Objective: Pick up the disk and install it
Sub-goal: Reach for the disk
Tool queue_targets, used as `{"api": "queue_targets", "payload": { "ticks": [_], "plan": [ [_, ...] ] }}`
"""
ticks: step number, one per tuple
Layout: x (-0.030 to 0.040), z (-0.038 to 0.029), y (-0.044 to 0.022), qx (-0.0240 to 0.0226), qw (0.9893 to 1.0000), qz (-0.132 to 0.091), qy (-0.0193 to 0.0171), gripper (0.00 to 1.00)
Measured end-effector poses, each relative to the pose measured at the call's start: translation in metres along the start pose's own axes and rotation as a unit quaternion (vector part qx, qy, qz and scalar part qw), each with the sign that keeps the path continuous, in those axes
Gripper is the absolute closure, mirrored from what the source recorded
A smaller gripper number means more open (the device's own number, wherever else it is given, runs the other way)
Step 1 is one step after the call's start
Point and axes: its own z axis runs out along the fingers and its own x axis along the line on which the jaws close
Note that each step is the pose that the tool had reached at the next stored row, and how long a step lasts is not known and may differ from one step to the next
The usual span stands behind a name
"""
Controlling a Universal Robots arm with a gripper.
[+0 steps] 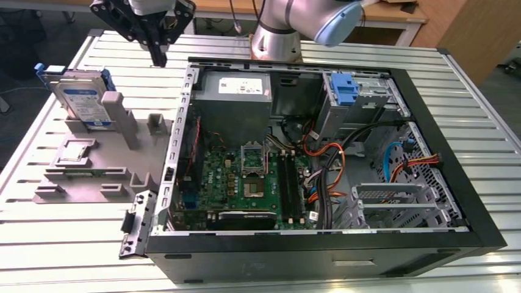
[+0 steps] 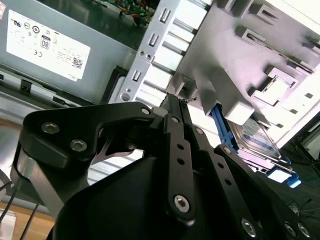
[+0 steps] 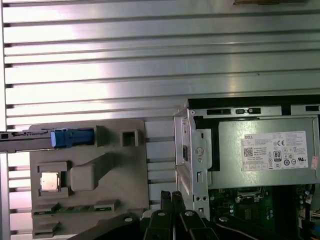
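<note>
Clenched and empty, the end effector (image 1: 158, 60) is hovering over the surface (image 1: 65, 244) beside the computer case (image 1: 326, 256). In the exterior view the disk (image 1: 85, 101) is standing on edge in a grey holder (image 1: 82, 180), at the end effector's eight o'clock. Coming down clenched, it would probably be staying clear of the disk.

Here's the table (image 1: 82, 244), a long run of silver ribbed slats with bright glare along the ridges. Sitting square on it is the big black computer case (image 1: 309, 247), lying on its side, its open side facing up. Just beside the case, on the exterior view's left, a grey moulded fixture (image 1: 89, 177) rests flat on the slats, touching nothing of the case. Behind the case, at the table's far edge, the arm's silver base (image 1: 275, 39) stands planted. Bare slats run in front of the case and to its right.
</note>
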Motion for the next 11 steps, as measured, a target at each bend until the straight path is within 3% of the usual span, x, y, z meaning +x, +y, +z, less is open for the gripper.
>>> {"api": "queue_targets", "payload": {
  "ticks": [5,11],
  "plan": [
    [0.0141,-0.0001,0.0016,0.0000,1.0000,0.000,0.0003,0.85],
    [0.0263,0.0003,0.0039,-0.0001,1.0000,0.000,0.0005,0.85]
  ]
}}
